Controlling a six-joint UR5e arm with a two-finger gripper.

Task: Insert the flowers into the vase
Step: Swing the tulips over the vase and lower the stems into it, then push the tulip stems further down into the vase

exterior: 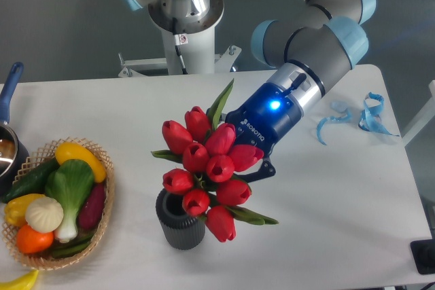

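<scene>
Vase: the dark grey ribbed vase [180, 221] stands upright on the white table [326, 195], close to the front edge; its round mouth is partly hidden by the lowest blooms.
Flowers: the bunch of red tulips [207, 171] hangs tilted over the vase, heads towards the camera and leaning left, green leaves sticking out above and to the lower right. The stem ends are hidden behind the blooms, so I cannot tell whether any have entered the mouth.
Fingers: the gripper [251, 161] sits just behind the blooms, its fingers closed on the stems of the bunch; only one dark finger shows at the right.
Step in hand: lining the stems up over the mouth and lowering them in, I'd say.
Doing it well: bring the bunch nearer upright so the stems point down the bore, centre them over the mouth, then descend slowly. The bunch is wider than the vase, so only the stems should go in.
Risk: a sideways push from the stems on the rim could tip this small vase.
Further back: a woven basket of vegetables [58, 202] sits at the left, well apart; blue ribbon scraps [357, 117] lie on the far right.
</scene>
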